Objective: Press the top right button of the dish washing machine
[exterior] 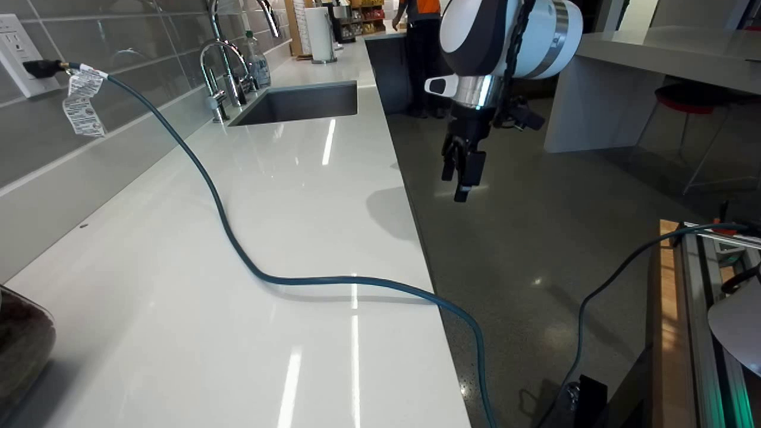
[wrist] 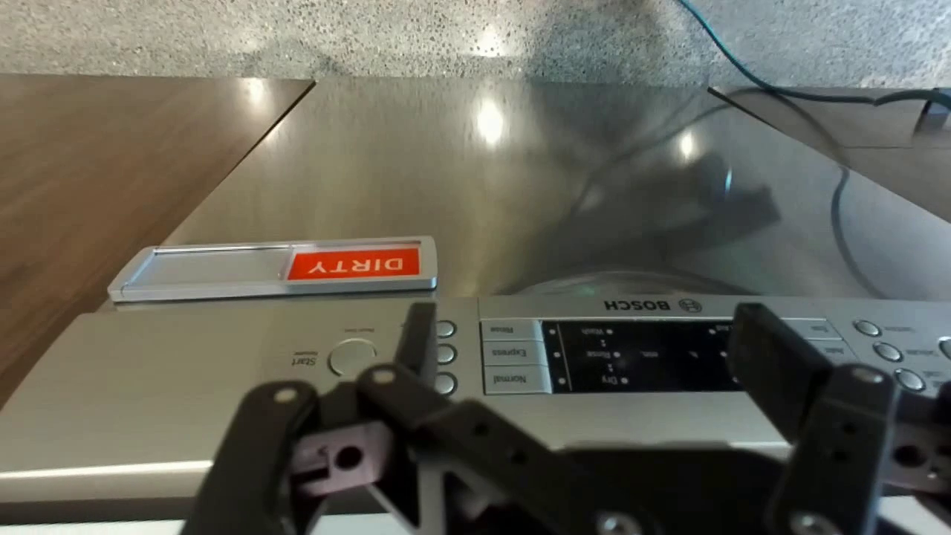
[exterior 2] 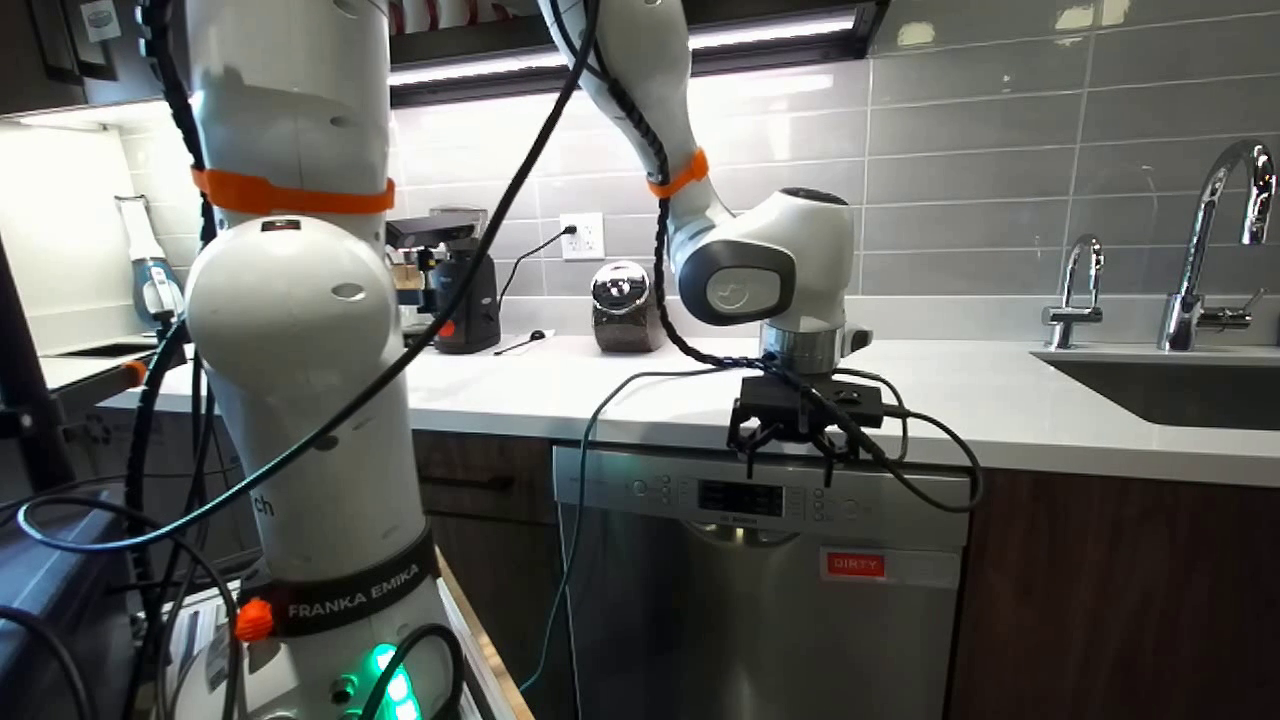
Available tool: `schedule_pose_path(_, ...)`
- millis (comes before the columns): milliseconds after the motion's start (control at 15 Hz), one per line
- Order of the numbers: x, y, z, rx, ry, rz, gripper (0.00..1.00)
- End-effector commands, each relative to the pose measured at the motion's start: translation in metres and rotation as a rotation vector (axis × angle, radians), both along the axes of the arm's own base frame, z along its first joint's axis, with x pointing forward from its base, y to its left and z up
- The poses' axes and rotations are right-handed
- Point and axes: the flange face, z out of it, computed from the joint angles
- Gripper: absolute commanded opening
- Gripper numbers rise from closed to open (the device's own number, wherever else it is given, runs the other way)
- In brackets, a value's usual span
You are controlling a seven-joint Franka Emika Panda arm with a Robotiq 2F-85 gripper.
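The Bosch dishwasher [exterior 2: 740,620] sits under the counter in an exterior view. Its front panel fills much of the wrist view, upside down, with a dark display [wrist: 646,357]. Beside the display is a column of small round buttons; the one by "Normal" [wrist: 446,383] is uppermost on the real panel. A larger round Start button [wrist: 352,358] lies farther out. My gripper [wrist: 587,316] is open and empty, its fingers spread across the display, one finger beside the small buttons. In both exterior views the gripper [exterior: 459,175] [exterior 2: 790,468] points down in front of the counter, apart from the panel.
The white counter [exterior: 333,226] overhangs the machine. A blue-green cable [exterior: 351,280] crosses it and hangs over the edge. A "DIRTY" sign [wrist: 353,264] is on the door. Loose cables [exterior 2: 960,470] loop beside the gripper. A sink [exterior: 303,104] and taps are farther along.
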Motion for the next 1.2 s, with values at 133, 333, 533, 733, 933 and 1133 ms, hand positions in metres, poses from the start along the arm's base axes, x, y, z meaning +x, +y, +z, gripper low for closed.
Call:
schedule_pose_path(133,-0.002,-0.003,-0.02,0.045,-0.054,0.001,0.58)
schedule_pose_path(333,-0.004,-0.005,-0.028,0.064,-0.066,0.008,0.35)
schedule_pose_path(533,-0.006,-0.007,-0.035,0.071,-0.08,0.032,0.13)
schedule_pose_path(733,-0.007,-0.011,-0.042,0.068,-0.089,0.048,0.0)
schedule_pose_path(933,-0.006,-0.013,-0.048,0.072,-0.096,0.063,0.0)
schedule_pose_path(1133,-0.003,-0.014,-0.054,0.077,-0.103,0.078,0.0)
